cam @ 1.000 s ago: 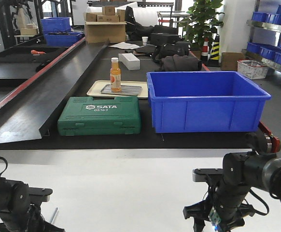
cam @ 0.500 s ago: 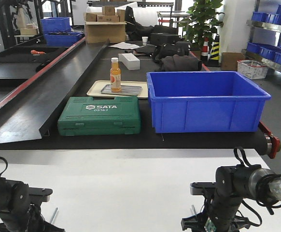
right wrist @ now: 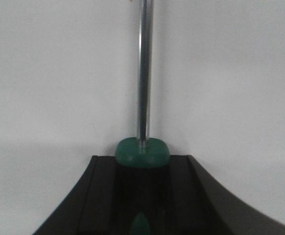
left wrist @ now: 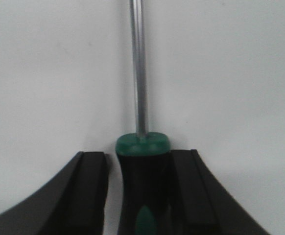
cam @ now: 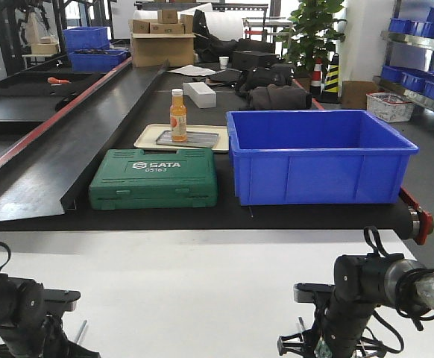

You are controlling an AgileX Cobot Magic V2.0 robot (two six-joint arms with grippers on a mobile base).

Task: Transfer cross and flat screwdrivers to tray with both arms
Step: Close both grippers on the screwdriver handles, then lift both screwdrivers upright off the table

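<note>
Left gripper (left wrist: 138,154): its black fingers (left wrist: 91,191) flank the handle. The right one touches it and a thin pale gap shows by the left one, so I cannot tell if it grips.
Left screwdriver (left wrist: 141,122): lies on the white table (cam: 202,283), with its black-and-green handle between the fingers and its steel shaft pointing straight away from the wrist camera.
Right gripper (right wrist: 142,157): pressed together on a handle, both fingers flush against its sides.
Right screwdriver (right wrist: 143,117): its green collar sits at the fingertips and its shaft runs forward over the same white surface.
Left arm (cam: 16,306): low at the near left corner of the table in the front view.
Right arm (cam: 362,287): low at the near right, bent down to the table.
Green case (cam: 154,177): closed, on the black bench beyond the table.
Blue bin (cam: 318,156): just right of the case.
Beige tray (cam: 148,136): behind the case, carrying an upright orange bottle (cam: 177,115) and a flat grey metal piece (cam: 195,139).
Far back: cardboard boxes (cam: 162,41), a potted plant (cam: 314,33) and more blue bins (cam: 90,48).
</note>
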